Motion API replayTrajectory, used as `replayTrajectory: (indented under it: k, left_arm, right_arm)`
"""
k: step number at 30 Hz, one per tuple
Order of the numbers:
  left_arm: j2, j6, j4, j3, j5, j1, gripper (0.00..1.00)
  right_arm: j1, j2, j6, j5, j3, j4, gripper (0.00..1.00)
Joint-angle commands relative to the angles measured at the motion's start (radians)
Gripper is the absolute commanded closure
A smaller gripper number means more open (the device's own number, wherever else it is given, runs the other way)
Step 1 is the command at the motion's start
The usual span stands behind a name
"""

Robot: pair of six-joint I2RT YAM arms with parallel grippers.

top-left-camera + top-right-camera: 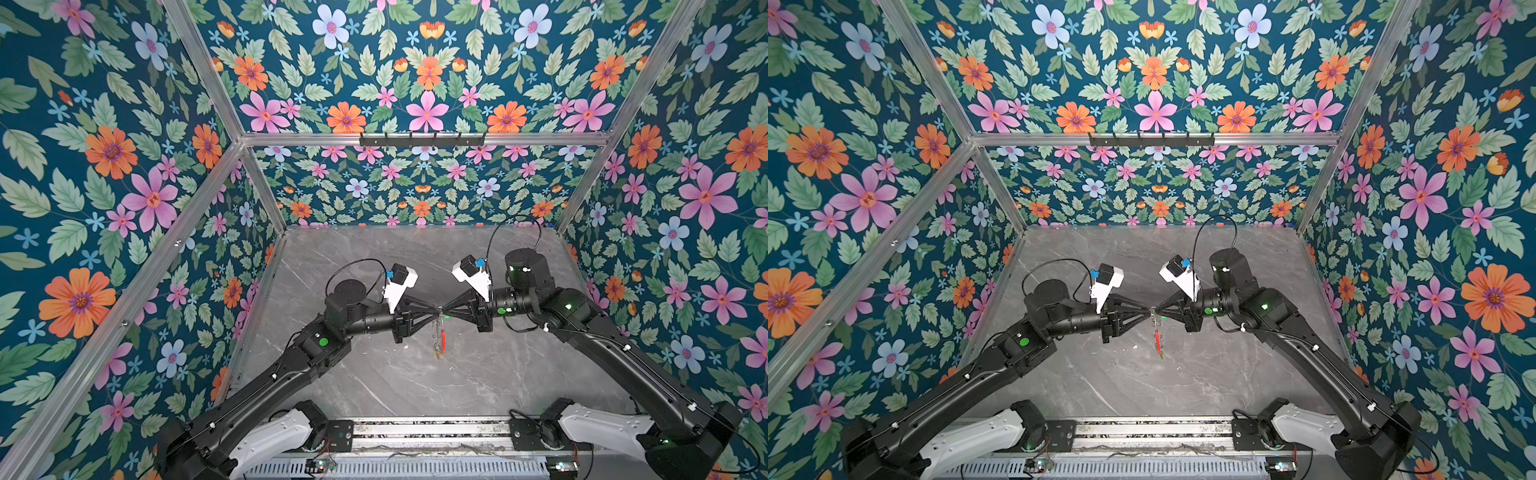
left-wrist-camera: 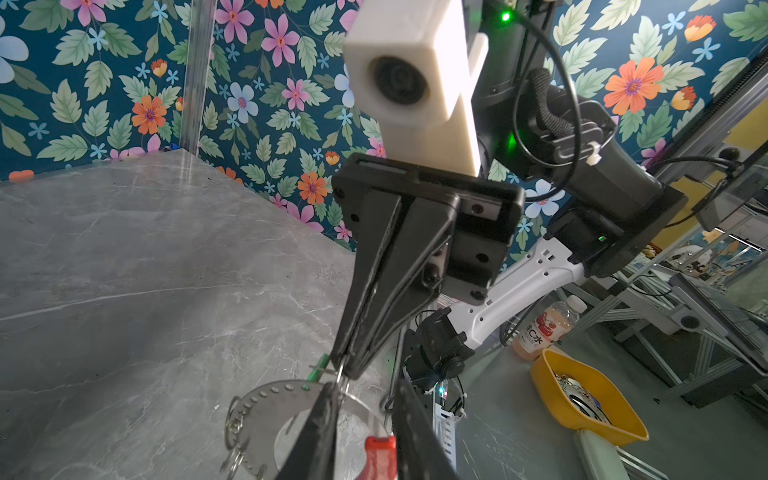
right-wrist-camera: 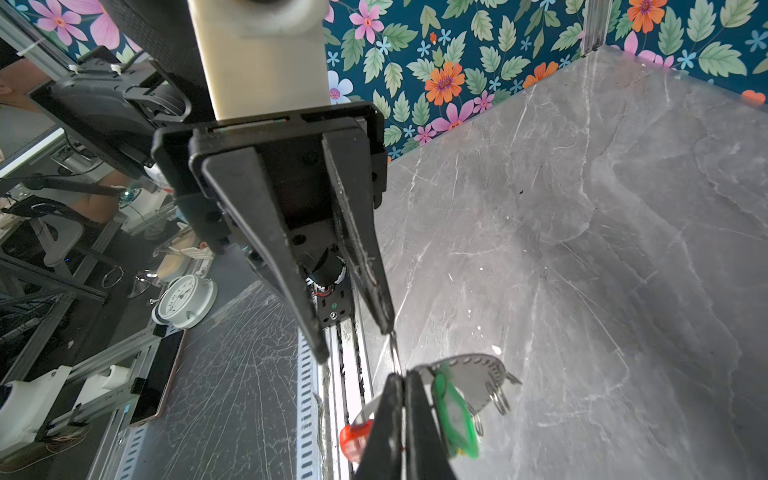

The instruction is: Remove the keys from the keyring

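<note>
Left gripper (image 3: 353,340): jaws a little apart.
Right gripper (image 3: 402,376): jaws pressed together on rim of keyring (image 3: 469,374).
Place of keyring: hangs above table (image 3: 582,208), between both gripper tips, green key tag (image 3: 455,415) beside it.

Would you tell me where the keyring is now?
In a top view the keyring hangs centrally above the table, just below where the left pincer and right pincer meet.

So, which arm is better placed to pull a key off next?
Probably left. The right gripper is shut on the keyring, holding it off the table; the left gripper is open beside it, free to take the green-tagged key.
</note>
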Motion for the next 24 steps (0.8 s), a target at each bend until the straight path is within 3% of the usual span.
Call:
replayTrajectory:
  k: [1, 8, 13, 17, 24]
  left_arm:
    - [0.018, 0.023, -0.019, 0.020, 0.026, 0.001, 0.83]
    - [0.030, 0.042, -0.063, 0.040, 0.023, 0.000, 0.84]
    - [0.023, 0.050, -0.065, 0.033, 0.017, 0.000, 0.93]
    - [0.025, 0.050, -0.057, 0.033, 0.013, 0.000, 0.93]
    - [-0.032, 0.064, -0.090, 0.044, -0.041, 0.016, 0.74]
  right_arm:
    - [0.012, 0.006, -0.021, 0.002, 0.013, -0.002, 1.00]
    - [0.020, 0.004, -0.020, 0.021, 0.022, 0.007, 1.00]
    - [0.028, 0.011, -0.020, 0.022, 0.030, 0.005, 1.00]
    - [0.035, 0.016, -0.021, 0.026, 0.030, 0.009, 1.00]
    - [0.036, 0.004, -0.032, 0.043, 0.024, -0.011, 1.00]
